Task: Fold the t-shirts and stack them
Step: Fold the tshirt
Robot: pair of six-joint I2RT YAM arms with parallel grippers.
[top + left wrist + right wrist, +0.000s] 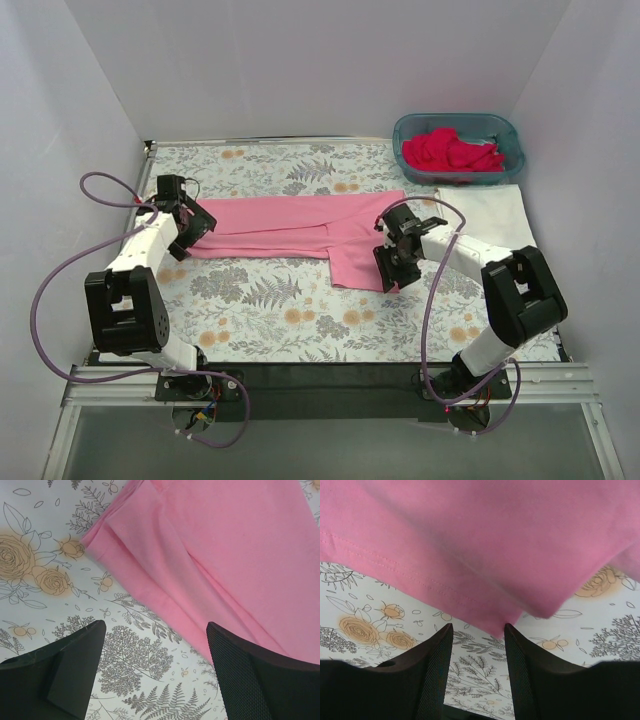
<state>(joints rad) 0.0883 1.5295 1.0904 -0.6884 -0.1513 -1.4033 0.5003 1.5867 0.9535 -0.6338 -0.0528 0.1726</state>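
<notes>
Heaped red shirts (pixel 452 151) — count unclear

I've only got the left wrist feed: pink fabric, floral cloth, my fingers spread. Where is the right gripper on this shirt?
Observer: The right gripper sits at the light pink t-shirt's near right corner, where a flap points toward the arms.
Operator: Has it got hold of it?
Observer: No. Its fingers are apart, the floral cloth showing between them, the shirt's corner just beyond the tips.
Operator: What's left to fold after this?
Observer: The deep pink-red t-shirts lie bunched in the teal basket at the far right corner.
</notes>
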